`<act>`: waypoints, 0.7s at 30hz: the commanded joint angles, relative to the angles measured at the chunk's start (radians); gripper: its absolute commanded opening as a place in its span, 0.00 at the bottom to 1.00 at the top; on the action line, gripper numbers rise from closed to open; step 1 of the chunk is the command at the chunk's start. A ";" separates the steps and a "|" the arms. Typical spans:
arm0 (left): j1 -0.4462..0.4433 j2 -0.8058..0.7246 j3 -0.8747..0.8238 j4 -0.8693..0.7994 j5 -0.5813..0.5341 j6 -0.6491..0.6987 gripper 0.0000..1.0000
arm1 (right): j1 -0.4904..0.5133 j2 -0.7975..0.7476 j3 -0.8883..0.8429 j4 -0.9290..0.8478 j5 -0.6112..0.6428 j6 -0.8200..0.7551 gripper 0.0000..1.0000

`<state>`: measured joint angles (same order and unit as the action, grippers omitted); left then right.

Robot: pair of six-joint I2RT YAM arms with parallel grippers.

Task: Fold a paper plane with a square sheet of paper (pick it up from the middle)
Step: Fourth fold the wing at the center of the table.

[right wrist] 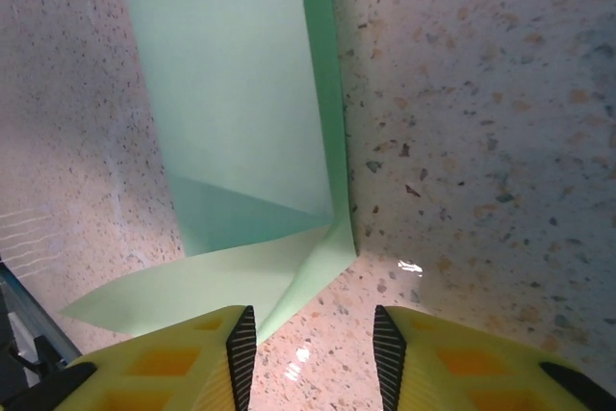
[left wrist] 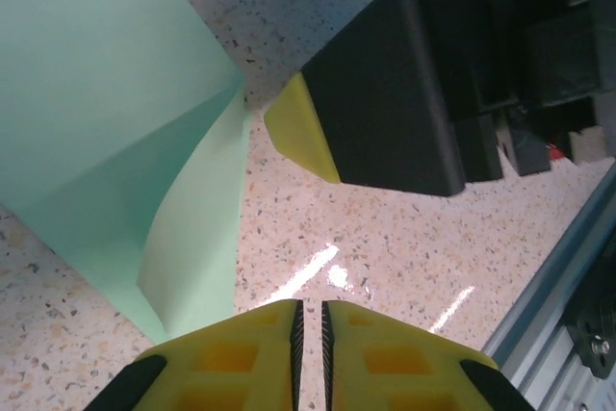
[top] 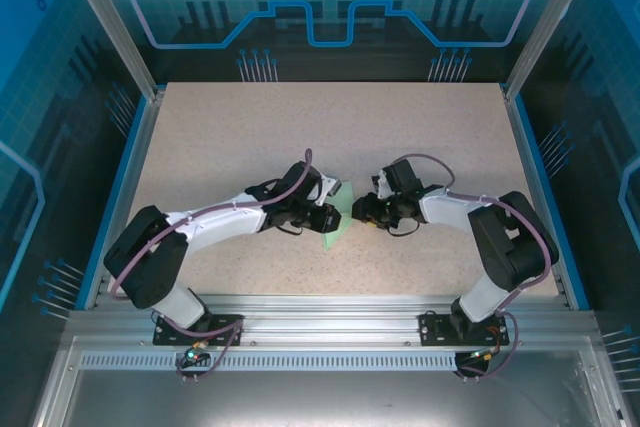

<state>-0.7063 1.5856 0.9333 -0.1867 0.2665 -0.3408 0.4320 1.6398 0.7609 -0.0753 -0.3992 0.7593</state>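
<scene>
The sheet of paper (top: pixel 338 215), pale mint green and partly folded with a flap lifted off its flat part, lies on the speckled table (top: pixel 250 137) near its middle, between the two grippers. In the left wrist view the paper (left wrist: pixel 106 122) sits ahead and to the side of the left gripper (left wrist: pixel 311 307), whose yellow fingers are pressed nearly together with nothing between them. In the right wrist view the paper (right wrist: pixel 241 103) stretches ahead of the right gripper (right wrist: pixel 313 320). Its fingers stand apart over bare table, and the near flap reaches one finger.
</scene>
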 commanded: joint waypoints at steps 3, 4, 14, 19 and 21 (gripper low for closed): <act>0.010 0.100 0.059 -0.074 -0.117 -0.012 0.12 | 0.010 0.027 0.036 0.037 -0.046 0.015 0.42; 0.016 0.113 0.063 -0.077 -0.133 -0.021 0.11 | 0.010 0.031 0.038 0.040 -0.049 0.018 0.42; 0.039 0.157 0.033 -0.033 -0.138 -0.030 0.09 | 0.025 0.073 0.063 0.049 -0.067 0.024 0.45; 0.039 0.172 0.026 -0.020 -0.127 -0.032 0.09 | 0.038 0.100 0.087 0.058 -0.091 0.021 0.45; 0.039 0.175 0.026 -0.019 -0.125 -0.032 0.09 | 0.046 0.109 0.098 0.060 -0.098 0.018 0.45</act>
<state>-0.6720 1.7443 0.9722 -0.2188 0.1425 -0.3649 0.4580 1.7267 0.8257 -0.0288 -0.4580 0.7704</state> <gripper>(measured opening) 0.091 0.450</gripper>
